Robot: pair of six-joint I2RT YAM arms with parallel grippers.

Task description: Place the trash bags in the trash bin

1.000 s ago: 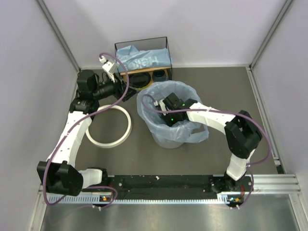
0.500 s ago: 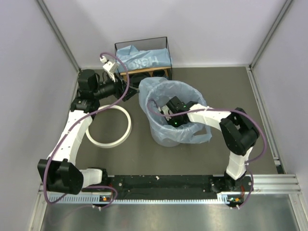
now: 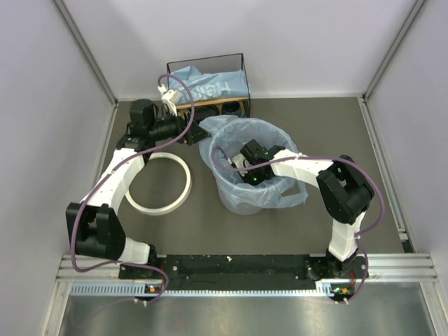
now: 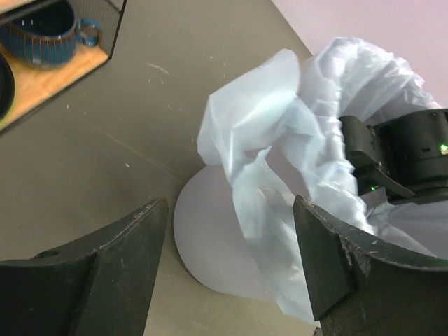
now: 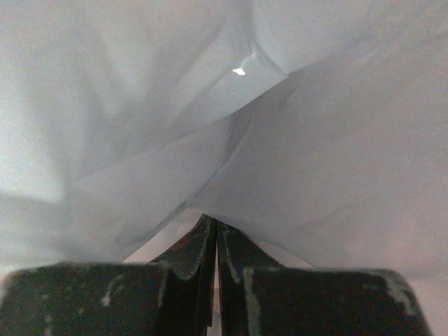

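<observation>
Here, in the middle of the top view, the bin (image 3: 241, 206) stands upright on the grey worktop (image 3: 315, 119). A pale blue bag (image 3: 224, 133) is spread in its mouth, and its film spills over the rim on the right and upper left. The right jaws reach down inside the bin from the right. In the right wrist view they are pressed together at the bottom centre of the frame. Bag (image 5: 315, 126) film fills everything beyond their tips, and I cannot tell whether a fold is caught between them.

The left jaws sit just beside the bin's upper-left edge. In the left wrist view they are spread wide with nothing between the fingers (image 4: 112, 266). Past them are the crumpled bag (image 4: 266, 133) edge and the bin (image 4: 210, 245) wall.

A white ring (image 3: 187, 185) lies flat on the worktop at left centre, apart from the bin. At top centre a shelf (image 3: 210, 105) carries a second bag (image 3: 210, 85) on top. A dark blue cup (image 4: 45, 38) sits inside the shelf at the upper left of the left wrist view.
</observation>
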